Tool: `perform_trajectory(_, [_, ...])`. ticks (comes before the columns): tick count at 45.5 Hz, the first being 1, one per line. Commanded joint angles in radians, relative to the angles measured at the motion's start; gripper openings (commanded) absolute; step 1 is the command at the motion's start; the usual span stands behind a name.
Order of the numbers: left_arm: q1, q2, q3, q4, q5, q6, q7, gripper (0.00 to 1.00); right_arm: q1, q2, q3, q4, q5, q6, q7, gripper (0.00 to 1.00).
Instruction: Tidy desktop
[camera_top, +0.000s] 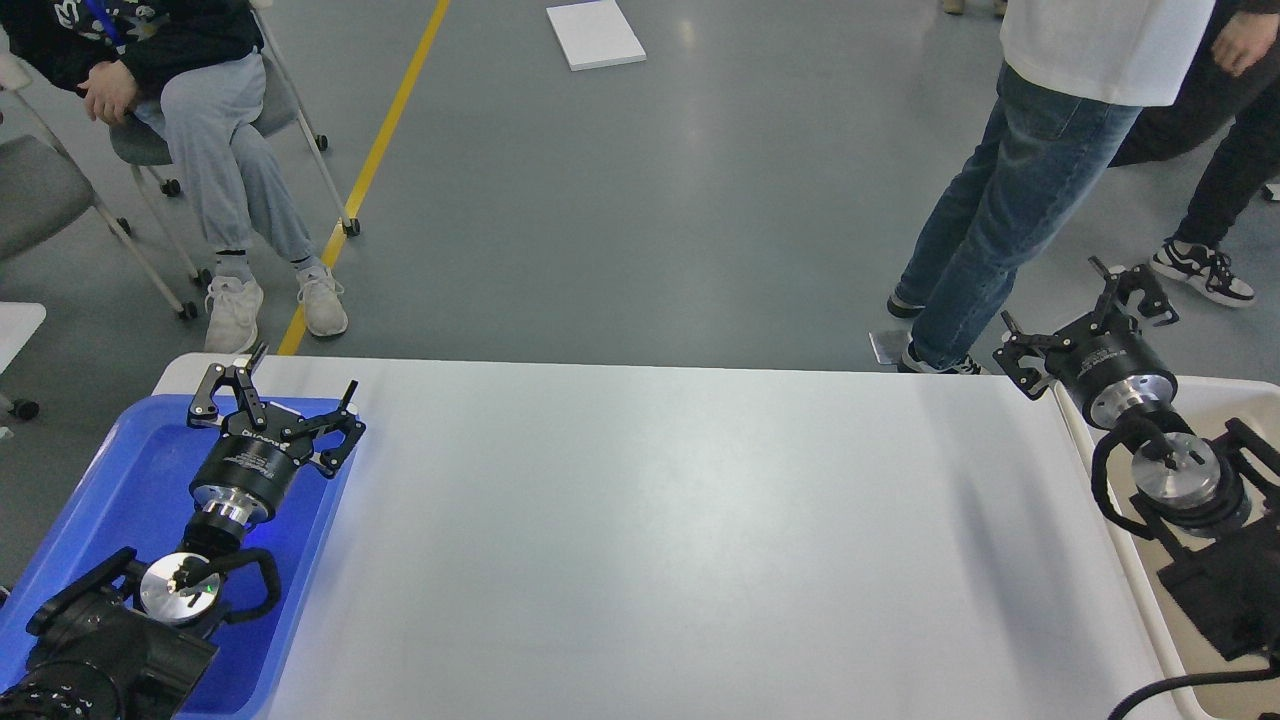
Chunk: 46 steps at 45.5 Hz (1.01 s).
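Observation:
The desktop (660, 530) is a large white tabletop with rounded corners, and nothing lies on its bare surface. My left gripper (285, 385) is open and empty, held over the far end of the blue tray (120, 490) at the table's left edge. My right gripper (1080, 305) is open and empty, raised over the table's far right corner, above the rim of the beige bin (1215, 400).
A person in jeans (1010, 190) stands just beyond the far right corner of the table. A seated person (200, 130) is at the far left on a wheeled chair. A white board (595, 33) lies on the grey floor.

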Motion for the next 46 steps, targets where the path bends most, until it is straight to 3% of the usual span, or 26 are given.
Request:
perform_trajectory(1, [0.000, 0.000, -0.001, 0.000, 0.000, 0.000, 0.001, 1.00, -0.102, 0.092, 0.150, 0.045, -0.139, 0.038, 0.141, 1.00])
perform_trajectory(5, [-0.001, 0.000, -0.001, 0.000, 0.000, 0.000, 0.001, 1.00, -0.150, 0.119, 0.193, 0.046, -0.156, 0.069, 0.175, 1.00])
perform_trajectory(15, [0.000, 0.000, -0.001, 0.000, 0.000, 0.000, 0.001, 1.00, -0.196, 0.145, 0.193, 0.039, -0.183, 0.078, 0.180, 1.00])
perform_trajectory(23, [0.000, 0.000, -0.001, 0.000, 0.000, 0.000, 0.001, 1.00, -0.239, 0.162, 0.190, 0.046, -0.321, 0.133, 0.263, 1.00])
perform_trajectory(46, [0.000, 0.000, -0.001, 0.000, 0.000, 0.000, 0.001, 1.00, -0.244, 0.184, 0.210, 0.048, -0.558, 0.087, 0.309, 1.00])
